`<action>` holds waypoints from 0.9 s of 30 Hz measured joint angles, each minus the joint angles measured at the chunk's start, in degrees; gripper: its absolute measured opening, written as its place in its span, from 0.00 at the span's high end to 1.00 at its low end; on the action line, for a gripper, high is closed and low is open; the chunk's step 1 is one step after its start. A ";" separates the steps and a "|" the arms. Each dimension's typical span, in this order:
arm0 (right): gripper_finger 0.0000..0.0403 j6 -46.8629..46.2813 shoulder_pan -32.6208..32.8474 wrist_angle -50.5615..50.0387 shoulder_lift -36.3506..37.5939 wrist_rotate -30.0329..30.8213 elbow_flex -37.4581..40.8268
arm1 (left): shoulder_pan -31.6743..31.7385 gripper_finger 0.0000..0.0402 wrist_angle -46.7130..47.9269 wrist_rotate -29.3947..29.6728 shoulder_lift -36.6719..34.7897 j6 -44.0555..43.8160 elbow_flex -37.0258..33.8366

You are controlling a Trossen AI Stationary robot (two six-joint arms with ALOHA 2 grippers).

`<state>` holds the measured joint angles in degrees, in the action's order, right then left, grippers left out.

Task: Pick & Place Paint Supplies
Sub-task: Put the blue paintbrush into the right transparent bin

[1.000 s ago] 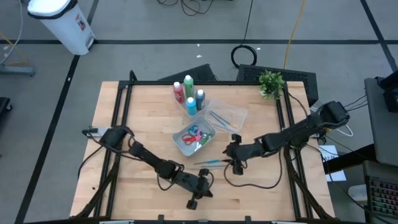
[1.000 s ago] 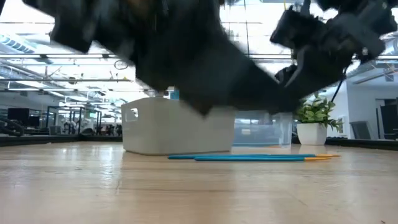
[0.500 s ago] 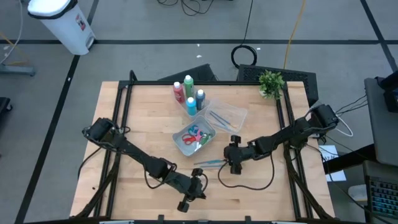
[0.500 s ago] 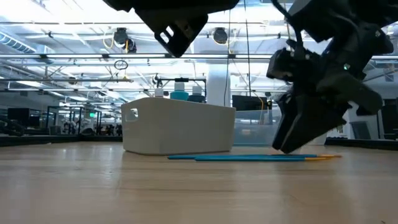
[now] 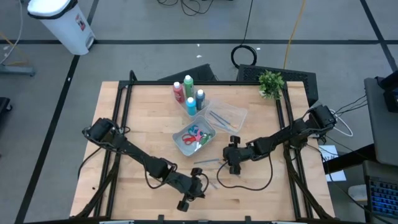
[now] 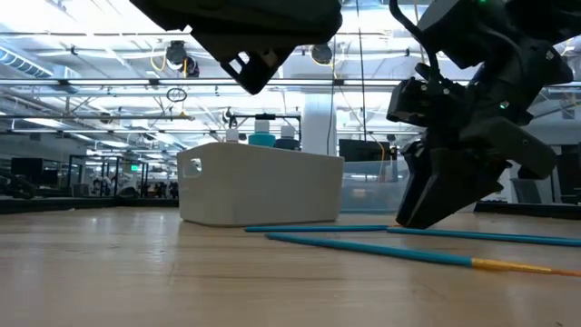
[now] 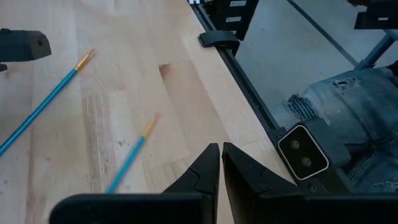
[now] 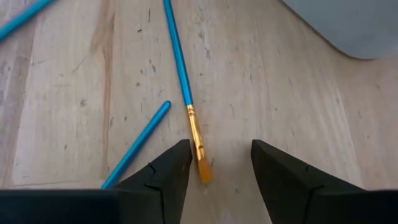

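Pale wooden tabletop (image 5: pixel 149 118) lying inside grey concrete-floored room (image 5: pixel 124 25), left gripper (image 7: pixel 221 163) hovering closed, right gripper (image 8: pixel 219 163) hovering open over blue orange-tipped brush (image 8: pixel 186 93).

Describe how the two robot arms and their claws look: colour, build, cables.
Both arms are dark, nearly black, built of slim jointed links. The left claw has two matte black wedge-shaped fingers tapering to narrow tips. The right claw has the same black angular fingers with flat inner faces. A thin black cable loops on the table beside the right arm. No markings can be made out on either.
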<state>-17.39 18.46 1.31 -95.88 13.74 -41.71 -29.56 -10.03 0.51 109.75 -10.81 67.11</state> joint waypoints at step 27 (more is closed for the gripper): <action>1.00 0.20 0.79 -7.06 -0.22 -1.86 0.15 | 0.02 0.94 -0.03 2.62 -0.02 0.09 0.01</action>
<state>-17.19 19.25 -5.75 -96.09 11.88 -41.56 -29.54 -10.07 3.14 109.74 -10.72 67.12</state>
